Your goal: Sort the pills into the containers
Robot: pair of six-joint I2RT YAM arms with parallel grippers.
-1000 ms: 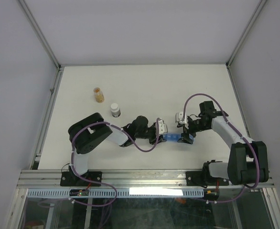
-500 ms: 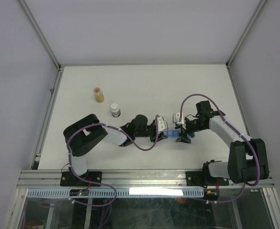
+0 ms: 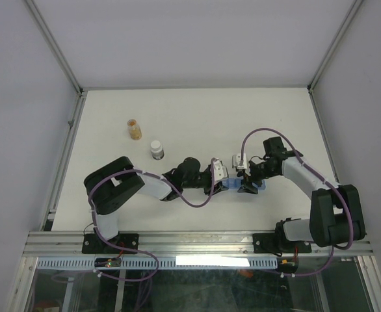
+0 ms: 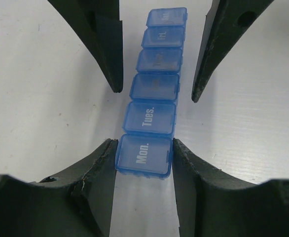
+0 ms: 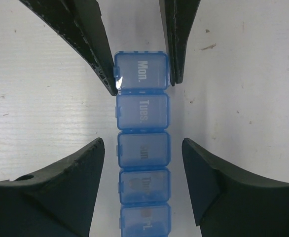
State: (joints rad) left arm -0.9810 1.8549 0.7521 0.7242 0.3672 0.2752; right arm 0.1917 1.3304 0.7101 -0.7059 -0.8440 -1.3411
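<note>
The blue translucent pill organizer (image 4: 153, 89) is held with its "Mon." end lifted off the white table, with all its lids shut. It also shows in the right wrist view (image 5: 142, 148) and, mostly covered, in the top view (image 3: 233, 186). My left gripper (image 4: 143, 148) is shut on its "Mon." end compartment, one finger touching each side. My right gripper (image 5: 143, 150) is open and straddles the strip near the third compartment, with a gap on both sides. Tan pills show faintly through the lids nearest the right wrist camera (image 5: 137, 185). The two grippers face each other along the strip (image 3: 222, 181) (image 3: 244, 182).
A small clear bottle with orange-tan contents (image 3: 134, 129) and a whitish round vial (image 3: 157, 150) stand at the back left, well away from both grippers. Metal frame rails border the table on the left (image 3: 65, 156) and right (image 3: 324, 136).
My right gripper has moved left along the strip toward the left gripper and now covers more of it. The left arm has shifted slightly and keeps its hold.
</note>
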